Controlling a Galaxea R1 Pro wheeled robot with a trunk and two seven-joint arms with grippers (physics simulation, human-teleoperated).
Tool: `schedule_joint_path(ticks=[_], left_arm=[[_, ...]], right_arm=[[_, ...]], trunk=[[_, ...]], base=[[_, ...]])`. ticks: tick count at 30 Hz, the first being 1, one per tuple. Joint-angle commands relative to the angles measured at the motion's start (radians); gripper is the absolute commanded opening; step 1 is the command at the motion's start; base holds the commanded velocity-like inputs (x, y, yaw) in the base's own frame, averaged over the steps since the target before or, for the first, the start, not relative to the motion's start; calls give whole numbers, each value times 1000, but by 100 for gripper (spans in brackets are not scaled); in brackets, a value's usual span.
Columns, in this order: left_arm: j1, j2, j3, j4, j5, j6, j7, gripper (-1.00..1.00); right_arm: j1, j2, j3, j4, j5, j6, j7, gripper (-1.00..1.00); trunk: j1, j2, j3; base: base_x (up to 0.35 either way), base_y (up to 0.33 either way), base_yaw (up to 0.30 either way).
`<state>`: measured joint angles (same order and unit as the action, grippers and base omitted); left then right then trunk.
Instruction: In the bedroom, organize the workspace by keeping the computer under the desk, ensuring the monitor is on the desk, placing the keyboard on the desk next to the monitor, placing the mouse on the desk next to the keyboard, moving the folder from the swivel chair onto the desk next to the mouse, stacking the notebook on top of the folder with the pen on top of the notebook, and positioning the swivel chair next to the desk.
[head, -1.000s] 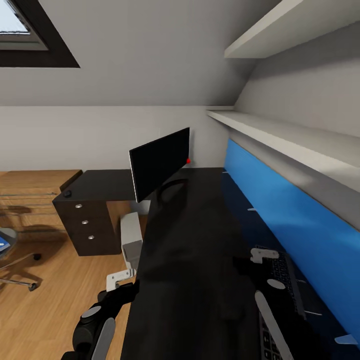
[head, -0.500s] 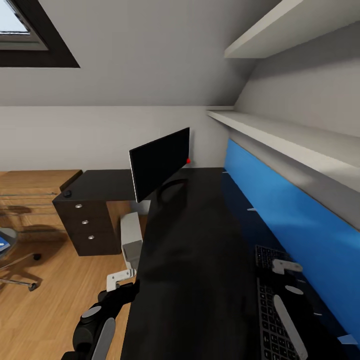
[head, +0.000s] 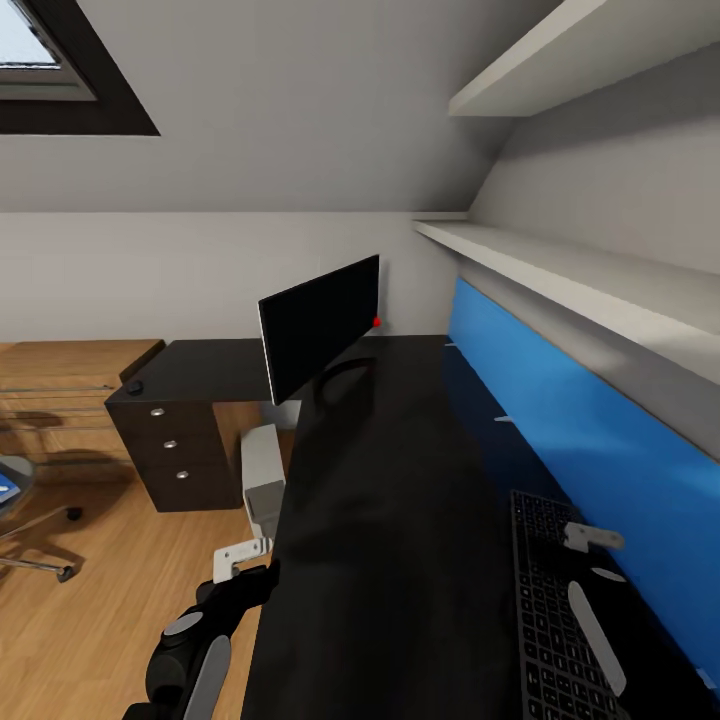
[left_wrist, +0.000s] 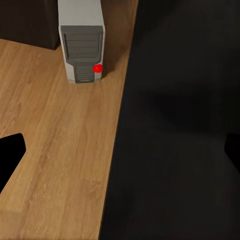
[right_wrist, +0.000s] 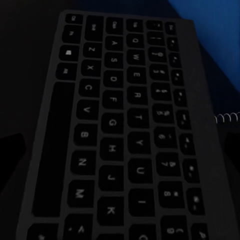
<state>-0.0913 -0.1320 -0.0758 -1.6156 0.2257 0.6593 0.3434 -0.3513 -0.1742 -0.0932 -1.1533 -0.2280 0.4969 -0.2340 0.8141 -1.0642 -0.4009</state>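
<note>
1. The right gripper hangs over the keyboard, which lies flat on the desk beside the blue wall panel. In the right wrist view the keyboard lies just below the gripper, and the dark fingertips at the two edges of that picture stand well apart: the gripper is spread and holds nothing.
2. The left gripper is off the desk's edge, above the floor. In the left wrist view its dark fingertips sit at opposite edges of the picture, one over the floor and one over the desk top, so it is spread wide and empty.
3. The computer stands on the floor just ahead of the left gripper, tucked at the desk's edge beside the drawers; the left wrist view shows its front with the red light.
4. The monitor stands on the desk, well ahead of both grippers, turned at an angle.
5. The mouse sits on the far wing of the desk above the drawers, well away from the left gripper and from the keyboard.
6. The chair is far out to the left gripper's outer side, apart from the desk; something blue lies on its seat, too small to tell for sure.
</note>
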Motion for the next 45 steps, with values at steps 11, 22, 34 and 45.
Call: schedule_joint_path(ticks=[11,22,34,45], left_arm=[[-1,0,-1,-1,11,3,9,100],[-1,0,-1,-1,11,3,9,100],[-1,0,-1,-2,11,3,9,100],[-1,1,8,-3,11,2,9,100]], right_arm=[[-6,2,7,20,12,-7,-7,100],[-40,11,27,98,112,-8,-10,100],[-43,51,61,95,181,-8,-10,100],[-43,62,62,83,180,-8,5,100]], trunk=[[0,-1,-1],[0,-1,-1],[0,-1,-1],[0,-1,-1]], base=[[0,0,0],[0,0,0],[0,0,0],[0,0,0]])
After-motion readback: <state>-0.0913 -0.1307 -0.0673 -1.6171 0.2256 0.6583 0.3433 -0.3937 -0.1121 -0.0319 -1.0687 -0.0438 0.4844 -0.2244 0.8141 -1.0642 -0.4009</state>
